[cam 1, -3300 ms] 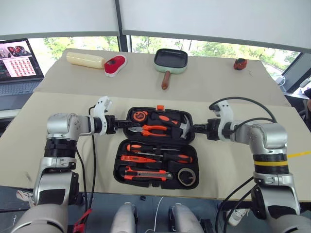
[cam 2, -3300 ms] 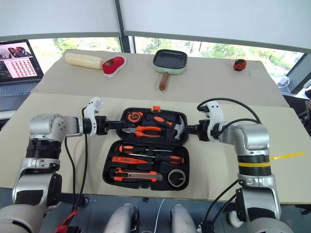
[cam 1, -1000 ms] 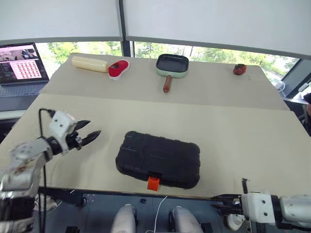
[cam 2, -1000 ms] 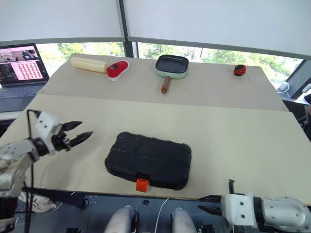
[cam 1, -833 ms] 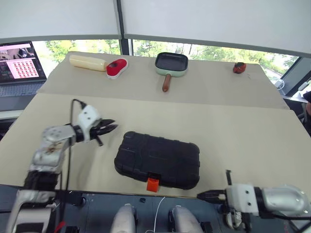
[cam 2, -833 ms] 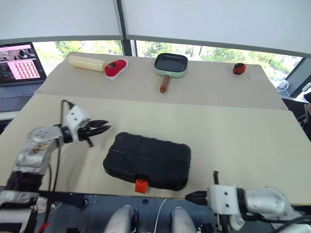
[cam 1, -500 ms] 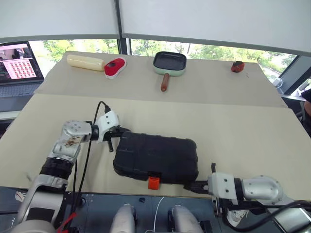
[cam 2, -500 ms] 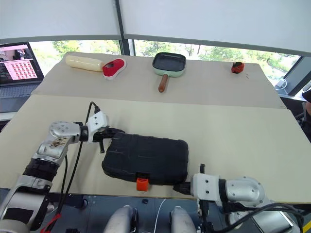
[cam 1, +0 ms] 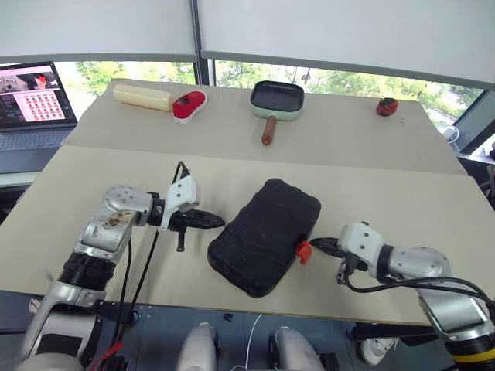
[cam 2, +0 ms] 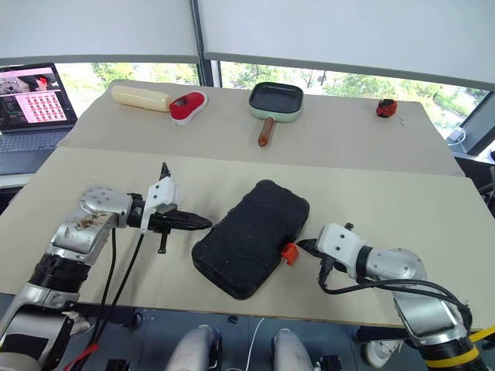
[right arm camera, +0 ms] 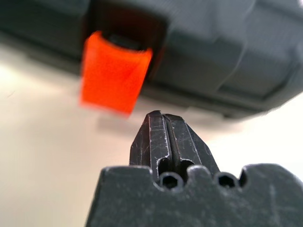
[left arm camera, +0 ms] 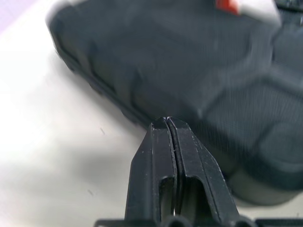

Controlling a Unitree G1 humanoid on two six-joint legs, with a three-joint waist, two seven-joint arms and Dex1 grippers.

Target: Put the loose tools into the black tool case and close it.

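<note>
Closed black tool case (cam 1: 265, 236) lies skewed between both pinched-shut, empty fingers (left arm camera: 166, 142)

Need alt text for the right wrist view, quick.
The shut right gripper points at the orange latch on the closed black tool case, just short of it. Pale table lies below.

bare table (cam 1: 387, 193) around closed case (cam 1: 267, 236)

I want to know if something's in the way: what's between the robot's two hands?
The closed black case lies between the left hand and right hand, seen in both eye views.
</note>
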